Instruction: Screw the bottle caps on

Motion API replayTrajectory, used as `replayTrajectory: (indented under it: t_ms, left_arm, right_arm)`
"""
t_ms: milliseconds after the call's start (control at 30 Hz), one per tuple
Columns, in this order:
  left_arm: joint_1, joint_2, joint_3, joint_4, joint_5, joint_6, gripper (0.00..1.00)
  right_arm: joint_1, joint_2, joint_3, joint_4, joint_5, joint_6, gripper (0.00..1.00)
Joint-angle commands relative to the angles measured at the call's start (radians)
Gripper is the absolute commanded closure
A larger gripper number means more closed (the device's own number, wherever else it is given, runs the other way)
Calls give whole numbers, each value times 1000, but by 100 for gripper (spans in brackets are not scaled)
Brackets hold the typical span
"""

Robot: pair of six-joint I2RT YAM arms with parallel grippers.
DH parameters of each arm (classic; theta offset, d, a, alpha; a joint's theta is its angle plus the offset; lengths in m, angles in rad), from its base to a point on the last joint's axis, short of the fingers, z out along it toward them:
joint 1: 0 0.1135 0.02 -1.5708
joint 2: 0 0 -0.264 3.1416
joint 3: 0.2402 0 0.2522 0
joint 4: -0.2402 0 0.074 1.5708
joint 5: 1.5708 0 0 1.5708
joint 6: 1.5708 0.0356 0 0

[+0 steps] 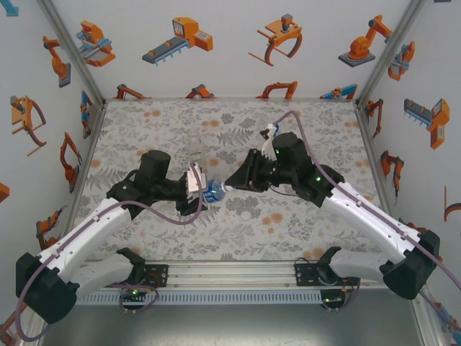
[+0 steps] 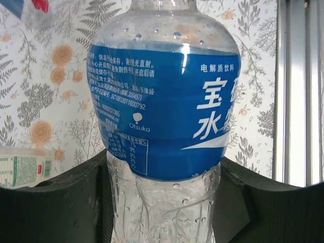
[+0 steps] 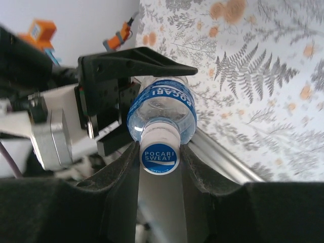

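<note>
Camera overhead: my left gripper (image 1: 198, 184) clamped the blue-labelled bottle (image 1: 213, 192) between my arms, apparently lying sideways. Left wrist: my fingers (image 2: 50, 202) squeezed its clear lower body. Right wrist: my right gripper (image 3: 159, 147) pinched its cap (image 3: 159, 154).

Water bottle (image 2: 162, 61): clear glossy plastic, droplets beaded on wall. Label (image 2: 167, 136): glossy blue film, white print. Cap (image 3: 159, 154): smooth plastic, white side, blue printed top. My left gripper (image 2: 162, 167): matt black plastic, faintly grainy pads (image 2: 55, 207). My right gripper (image 3: 159, 149): same matt black, rough-looking inner faces. Table cover (image 1: 288, 216): matt floral printed sheet. Rail (image 2: 296, 91): bare metal, dull sheen. My arm shells (image 1: 94, 223): smooth white plastic.
</note>
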Motion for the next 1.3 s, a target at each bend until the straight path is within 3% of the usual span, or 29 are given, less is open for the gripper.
replayTrajectory:
  t_ms: [0, 100, 233, 333, 467, 667, 800, 967, 1067, 1267]
  left_arm:
    - [-16, -3, 24, 128, 86, -14, 100]
    - [-15, 7, 28, 129, 90, -14, 100]
    - [-16, 6, 30, 121, 92, -13, 100]
    - [-15, 6, 30, 108, 104, -9, 100]
    - [-15, 5, 33, 83, 124, 0, 100]
    - [-16, -10, 27, 60, 166, 18, 100]
    - [-15, -19, 30, 43, 186, 22, 100]
    - [-15, -26, 27, 42, 221, 19, 100]
    - [-17, -27, 30, 43, 236, 14, 100]
    - [-16, -23, 33, 42, 266, 9, 100]
  right_arm:
    - [23, 34, -38, 32, 27, 284, 100]
    - [24, 39, -13, -2, 45, 235, 99]
    - [19, 30, 33, -49, 64, 118, 67]
    - [9, 12, 77, -62, 70, -20, 52]
    - [-5, -7, 156, -64, 8, -274, 40]
    - [-6, 6, 284, -178, -109, -754, 37]
    - [-7, 24, 357, -284, -194, -1046, 40]
    - [-5, -29, 305, -300, -387, -1448, 41]
    - [-3, -52, 265, -273, -452, -1556, 41]
    - [0, -72, 187, -201, -471, -1623, 47]
